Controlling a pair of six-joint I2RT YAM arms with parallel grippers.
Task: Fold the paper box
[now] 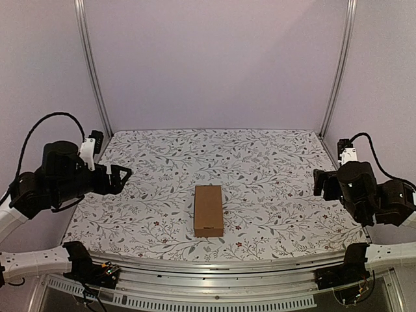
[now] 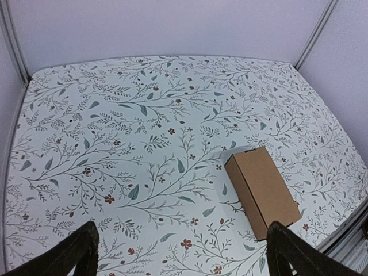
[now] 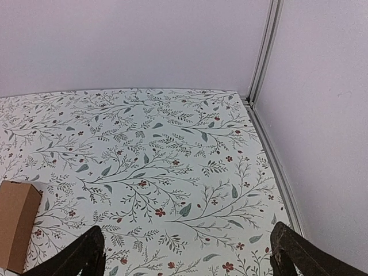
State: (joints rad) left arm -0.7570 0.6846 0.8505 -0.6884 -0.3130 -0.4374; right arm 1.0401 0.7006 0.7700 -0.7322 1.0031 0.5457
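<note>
My left gripper (image 1: 125, 179) hangs well to the left of the paper box (image 1: 208, 210), a little beyond its far end, with nothing in it. In the left wrist view its two fingers (image 2: 80, 247) stand wide apart at the bottom corners, and the box lies just beyond the right one.

The box lies flat on the floral worktop (image 1: 273, 169), about midway between my two arms. Its long side runs away from my bases. It looks formed and closed: plain brown faces, square edges and no flap standing up. A small notch shows at its near end, which I take to be the tuck flap's seam.

My right gripper (image 1: 318, 185) hangs well to the right of the box, roughly level with its far end. It is likewise spread and holds nothing. From the right wrist only the box's right side shows, at the left edge.

I judge the fold done or nearly done, so the risk is in going back in:
- The card looks thin, so a pinch across the middle could dent a wall.
- A push from one side alone could slide or spin the light box on the cloth.
- If the near flap is only loosely tucked, a nudge there could spring it open.
</note>
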